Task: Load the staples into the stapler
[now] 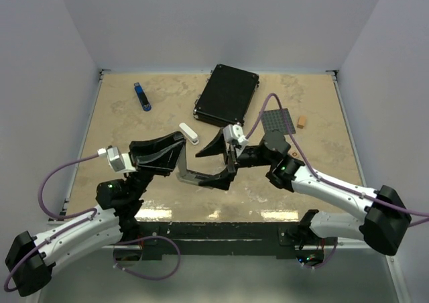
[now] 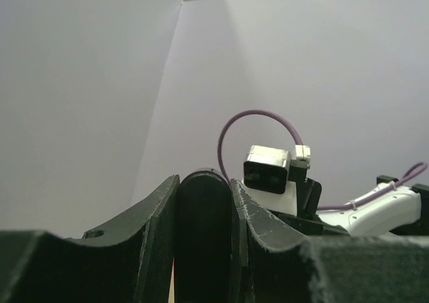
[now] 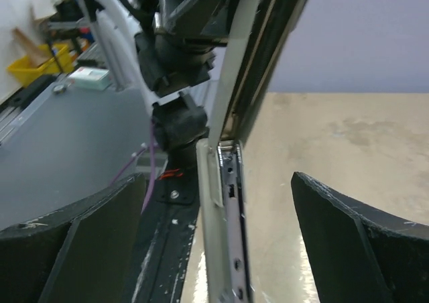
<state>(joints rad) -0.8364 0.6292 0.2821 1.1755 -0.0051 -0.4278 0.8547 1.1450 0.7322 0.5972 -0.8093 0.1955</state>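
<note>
Stapler (image 1: 201, 179) hinged open, gripped by left pincer (image 2: 203, 182), right pincer (image 3: 216, 177) wide open astride it

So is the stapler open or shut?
Open. The stapler shows two halves swung wide apart, one gripped by the left claw.

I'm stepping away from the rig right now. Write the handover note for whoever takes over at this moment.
Left gripper: shut on the stapler, holding it swung open.
Right gripper: open and empty, with a finger on either side of the stapler's exposed magazine rail.
Staples: neither gripper touches them.
Done: stapler gripped and opened.
Left: fetch the staples, lay them in the rail, close the stapler. Whether the rail already holds any cannot be told.
</note>
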